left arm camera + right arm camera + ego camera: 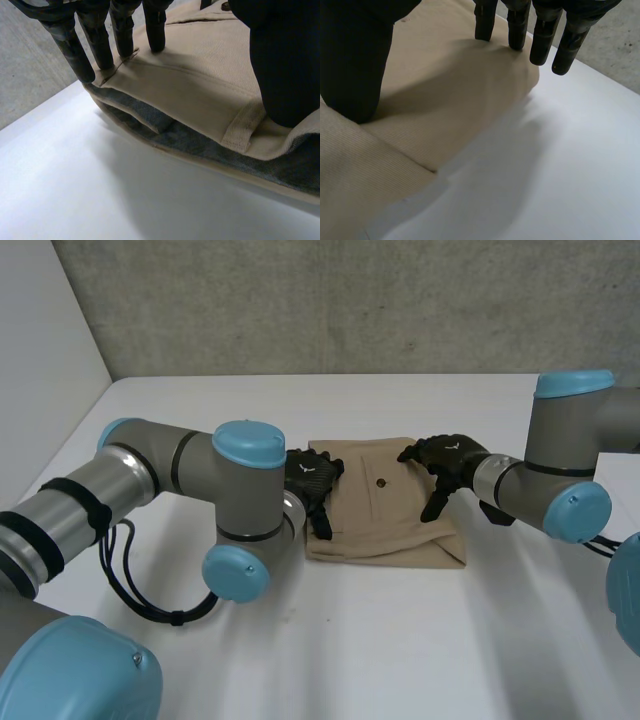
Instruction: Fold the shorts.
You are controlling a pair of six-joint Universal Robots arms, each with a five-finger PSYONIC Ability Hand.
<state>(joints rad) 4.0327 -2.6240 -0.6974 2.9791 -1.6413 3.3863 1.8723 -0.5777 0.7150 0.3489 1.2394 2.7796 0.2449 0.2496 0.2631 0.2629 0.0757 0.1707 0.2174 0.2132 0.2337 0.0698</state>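
I've got the white table [400,640] below me, and the tan shorts [385,525] lie near its middle, folded into a flat, squarish pack between the two hands. My left arm [180,480] reaches in from the left. The left hand [312,485] sits on the shorts' left edge at the waistband [200,100]. Its fingers [122,30] are straight and spread, tips pressing down on the cloth, with the thumb planted on top beside a belt loop [242,127]. It pinches nothing. The outermost fingertip is right at the cloth's edge, on it or just off, I can't say which. The right hand [445,465] rests on the right edge. Its fingers [517,25] are straight, with some tips touching the cloth by a corner and the rest over the table, and the thumb bears down on top. A small dark button [381,483] sits between the hands.
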